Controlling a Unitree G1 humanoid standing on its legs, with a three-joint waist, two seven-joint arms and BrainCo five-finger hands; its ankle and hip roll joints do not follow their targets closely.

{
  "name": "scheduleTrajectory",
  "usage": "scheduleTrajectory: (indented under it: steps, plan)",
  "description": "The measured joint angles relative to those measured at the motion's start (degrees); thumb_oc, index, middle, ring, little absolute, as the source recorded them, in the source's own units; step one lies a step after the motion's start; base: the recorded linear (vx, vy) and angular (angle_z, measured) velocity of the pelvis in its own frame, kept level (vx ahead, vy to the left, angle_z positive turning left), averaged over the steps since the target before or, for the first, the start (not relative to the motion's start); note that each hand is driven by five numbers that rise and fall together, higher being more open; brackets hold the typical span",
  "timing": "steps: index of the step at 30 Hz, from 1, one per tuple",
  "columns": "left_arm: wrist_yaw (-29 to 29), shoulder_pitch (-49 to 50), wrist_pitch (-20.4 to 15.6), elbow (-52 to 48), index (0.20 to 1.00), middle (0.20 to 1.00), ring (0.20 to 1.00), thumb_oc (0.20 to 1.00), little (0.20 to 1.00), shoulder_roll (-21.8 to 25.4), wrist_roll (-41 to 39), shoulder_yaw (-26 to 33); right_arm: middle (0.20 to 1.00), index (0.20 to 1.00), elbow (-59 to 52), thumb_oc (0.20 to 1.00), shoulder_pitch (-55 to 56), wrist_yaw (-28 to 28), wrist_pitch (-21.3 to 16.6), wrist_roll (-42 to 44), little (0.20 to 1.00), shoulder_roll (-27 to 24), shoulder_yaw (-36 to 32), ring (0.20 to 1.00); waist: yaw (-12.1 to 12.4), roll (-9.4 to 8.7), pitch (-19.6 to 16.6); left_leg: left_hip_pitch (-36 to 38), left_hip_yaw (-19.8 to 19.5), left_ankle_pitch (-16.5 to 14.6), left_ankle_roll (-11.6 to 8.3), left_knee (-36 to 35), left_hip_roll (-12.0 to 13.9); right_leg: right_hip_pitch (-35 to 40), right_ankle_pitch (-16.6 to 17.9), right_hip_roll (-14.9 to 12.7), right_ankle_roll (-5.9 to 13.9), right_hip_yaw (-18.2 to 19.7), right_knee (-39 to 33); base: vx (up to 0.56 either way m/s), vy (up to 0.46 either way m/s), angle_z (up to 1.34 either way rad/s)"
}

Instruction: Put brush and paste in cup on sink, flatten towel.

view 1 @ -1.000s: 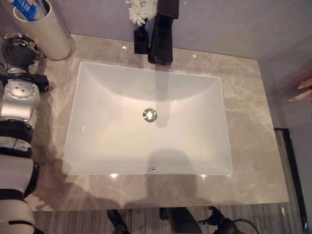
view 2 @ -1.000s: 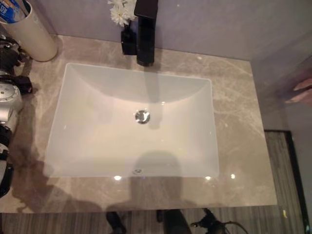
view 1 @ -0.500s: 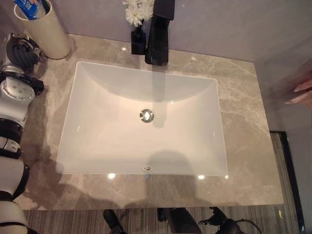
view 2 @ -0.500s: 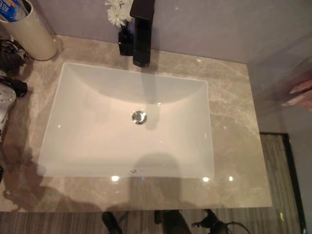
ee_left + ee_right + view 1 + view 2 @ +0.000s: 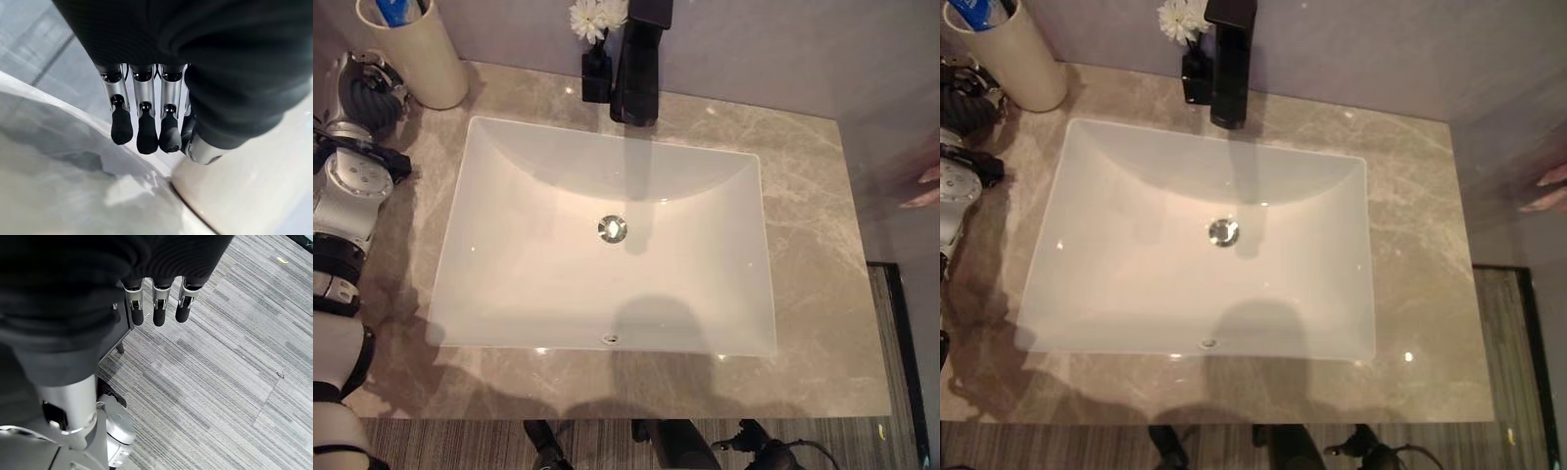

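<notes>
A cream cup [image 5: 416,59] stands at the far left corner of the marble counter [image 5: 808,206]. A blue-and-white paste tube [image 5: 395,10] sticks up out of the cup, with a dark handle beside it. My left hand [image 5: 368,90] hangs just left of the cup, at the counter's edge. In the left wrist view its fingers [image 5: 146,134] point sideways, hold nothing, and hang close to the cup's wall [image 5: 254,196]. My right hand [image 5: 159,308] hangs low over the striped carpet, fingers straight and empty.
The white rectangular sink [image 5: 519,284] with its drain [image 5: 612,228] takes up the counter's middle. A black faucet [image 5: 638,69] and a small black vase of white flowers [image 5: 595,70] stand behind it. Something pink shows at the right edge.
The whole picture has shifted a little, so the camera moved. My left hand stays beside the cup. Nothing else has visibly changed.
</notes>
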Motion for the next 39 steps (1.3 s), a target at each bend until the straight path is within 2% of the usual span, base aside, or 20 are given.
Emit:
scheduleTrajectory:
  steps: [15, 19, 26, 39]
  plan:
    - [1.6, 0.1, -1.3, -2.1, 0.2, 0.2, 0.2, 0.2, 0.2, -2.4, -0.2, 0.2, 1.0, 1.0, 0.3, 1.0, 0.5, -0.1, -0.4, 0.0, 1.0, -0.3, 0.0, 1.0, -0.5, -0.19, -0.3, 0.0, 0.0, 0.0, 0.0, 0.0, 0.0, 0.0, 0.0, 0.0, -0.02, 0.0, 0.0, 0.0, 0.0, 0.0]
    - [2.1, 0.6, -1.8, -3.1, 0.2, 0.2, 0.2, 0.2, 0.2, -4.7, -0.6, 0.3, 1.0, 1.0, 0.5, 1.0, 0.9, -0.2, -0.3, 0.0, 1.0, -0.3, 0.1, 1.0, -1.3, -1.15, -2.0, -0.3, 0.0, 0.0, -0.01, 0.0, 0.0, -0.3, 0.0, 0.1, -0.02, 0.1, 0.0, 0.0, 0.0, 0.0]
    - [2.2, 4.0, -3.2, -5.6, 0.2, 0.2, 0.2, 0.2, 0.2, -4.3, -0.9, 3.2, 1.0, 1.0, 0.9, 1.0, 1.0, -1.2, -0.3, 0.0, 1.0, -0.3, 0.0, 1.0, -1.3, -1.11, -2.2, 0.0, 0.5, 0.0, -0.01, 0.0, 0.0, -0.3, 0.1, 0.1, -0.15, 0.3, 0.0, 0.01, 0.008, -0.02]
    - [3.7, 9.4, -3.8, -4.2, 0.2, 0.2, 0.2, 0.2, 0.2, -4.9, -4.7, 10.7, 1.0, 1.0, 2.2, 1.0, 1.0, -1.2, -0.3, -0.1, 1.0, -0.3, 0.0, 1.0, -1.3, 0.38, -2.3, 0.5, 1.1, 0.1, -0.24, 0.0, 0.5, -0.3, 0.1, 0.8, -0.18, 0.7, 0.0, 0.01, -0.001, -0.02]
